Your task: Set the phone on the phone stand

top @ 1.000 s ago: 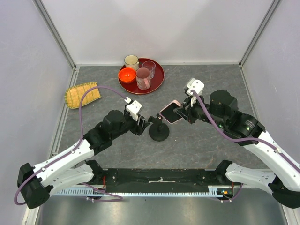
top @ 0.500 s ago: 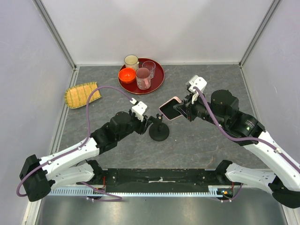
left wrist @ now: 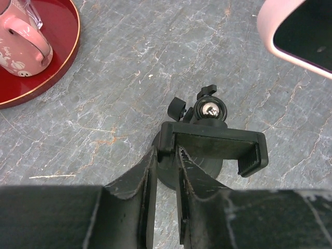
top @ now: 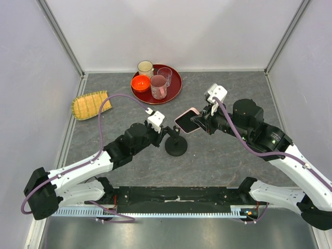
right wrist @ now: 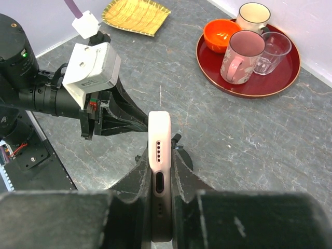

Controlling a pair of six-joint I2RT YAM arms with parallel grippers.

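OK, overhead view: the phone stand point(top: 176, 147) sits mid-table point(top: 223, 155), with the phone point(top: 188, 122) lifted off the table just up-right of its holder. From overhead I can't tell whether the two touch. The left wrist view settles it: the phone's pink corner is beyond and right of the holder, with a clear gap.

The left claw point(left wrist: 167, 155) is pinched on the left end tab of the holder. Only the left wrist view shows that; overhead it's a black-on-black blob. The right claw point(right wrist: 160, 165) is clamped on the phone, flat faces between the fingers. Its own camera sees the phone edge-on, with the port slot and speaker holes in the edge. The stand is partly hidden behind the phone and fingers there.

Materials:
- Stand: matte black, with a round disc base, a short stem, a shiny ball joint with a small knob, and a wide bracket with hooked ends.
- Phone: glossy black glass in a smooth pale pink case with rounded corners.
- Table: grey, stone-veined.

Beyond the stand is a glossy red round tray point(top: 176, 86) holding a pink mug point(top: 158, 87), orange bowl point(top: 140, 83), cream cup point(top: 145, 67) and clear glass point(top: 165, 74). Far left of the stand is a yellow woven mat point(top: 91, 105).
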